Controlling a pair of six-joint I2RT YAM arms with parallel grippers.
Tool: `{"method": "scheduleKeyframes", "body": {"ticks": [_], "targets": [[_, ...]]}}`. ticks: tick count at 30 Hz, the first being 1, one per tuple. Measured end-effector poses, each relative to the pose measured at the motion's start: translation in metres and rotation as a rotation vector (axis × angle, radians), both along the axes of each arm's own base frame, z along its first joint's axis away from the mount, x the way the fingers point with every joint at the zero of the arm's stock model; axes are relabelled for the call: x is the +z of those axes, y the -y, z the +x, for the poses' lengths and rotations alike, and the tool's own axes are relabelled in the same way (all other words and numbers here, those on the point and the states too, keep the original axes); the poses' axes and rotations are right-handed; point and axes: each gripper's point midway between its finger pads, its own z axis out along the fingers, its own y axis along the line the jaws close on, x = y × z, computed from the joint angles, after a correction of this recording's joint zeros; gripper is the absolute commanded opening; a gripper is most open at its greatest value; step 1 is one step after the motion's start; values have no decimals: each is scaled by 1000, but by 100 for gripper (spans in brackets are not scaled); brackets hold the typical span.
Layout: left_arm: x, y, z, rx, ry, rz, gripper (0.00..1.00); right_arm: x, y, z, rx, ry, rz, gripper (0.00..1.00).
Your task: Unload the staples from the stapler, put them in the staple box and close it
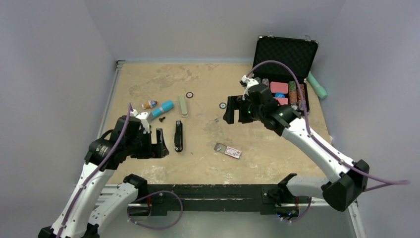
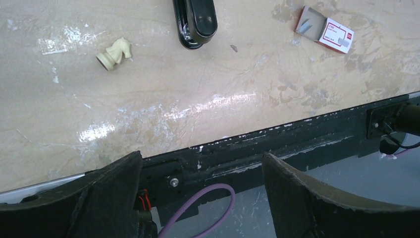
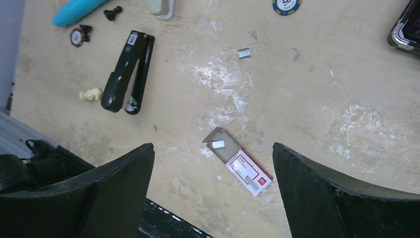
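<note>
We are hovering the left gripper (image 1: 158, 144), fingers spread and empty, just left of the long black stapler (image 1: 178, 136), which is lying on the tan table (image 1: 198, 79). We are judging it best to pin its base squarely from this side while the right gripper (image 1: 234, 110), likewise spread and well right of the stapler, swings the top open.

Plain pale grey walls (image 1: 198, 25) enclose a scuffed tan table (image 1: 208, 79).
</note>
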Motion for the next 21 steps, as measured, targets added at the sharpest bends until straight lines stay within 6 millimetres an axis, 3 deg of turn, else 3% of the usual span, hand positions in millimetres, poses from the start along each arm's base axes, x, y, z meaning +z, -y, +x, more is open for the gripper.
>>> {"method": "scheduleKeyframes", "body": {"ticks": [5, 13, 21], "targets": [[0, 9, 9, -27, 9, -23, 94, -30, -11, 28, 36, -33, -125, 86], [-3, 16, 10, -59, 2, -47, 93, -111, -26, 61, 118, -159, -313, 81], [-1, 10, 12, -29, 34, -31, 93, -149, -33, 103, 164, -120, -464, 74]]}}
